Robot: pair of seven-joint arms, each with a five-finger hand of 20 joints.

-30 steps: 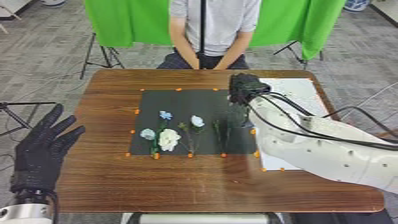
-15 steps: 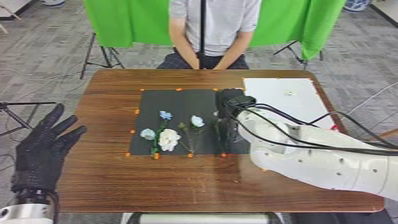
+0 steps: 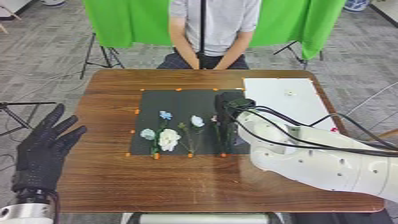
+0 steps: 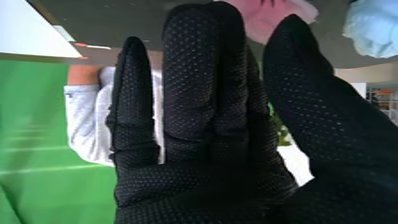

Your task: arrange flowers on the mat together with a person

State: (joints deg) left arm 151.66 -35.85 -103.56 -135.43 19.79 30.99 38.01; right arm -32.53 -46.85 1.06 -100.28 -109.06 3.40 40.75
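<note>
My right hand [image 3: 227, 102] is over the right part of the dark mat [image 3: 151, 102] in the head view. In the right wrist view this hand [image 4: 213, 115] is open, its fingers straight and thumb apart; some green shows behind the gap. A pink flower [image 4: 277, 16] and a pale blue one [image 4: 373, 30] are beyond the fingertips. The mat bears a blue flower [image 3: 165, 115], a pale blue one [image 3: 147, 134], a white one [image 3: 169, 136], another pale one [image 3: 197, 121] and a small pink one [image 3: 213, 119] beside my right hand. My left hand [image 3: 40, 152] is open at the table's left.
A white sheet [image 3: 280, 102] right of the mat has a small pale flower [image 3: 290, 93] on it; something red [image 3: 335, 130] is at its right edge. Orange markers line the mat. Across the table [image 3: 169, 185] a person sits with hands [image 3: 209, 62] low together.
My right hand has moved left from the mat's right edge, uncovering much of the white sheet, then shifted slightly. The left hand and the person's hands have stayed put.
</note>
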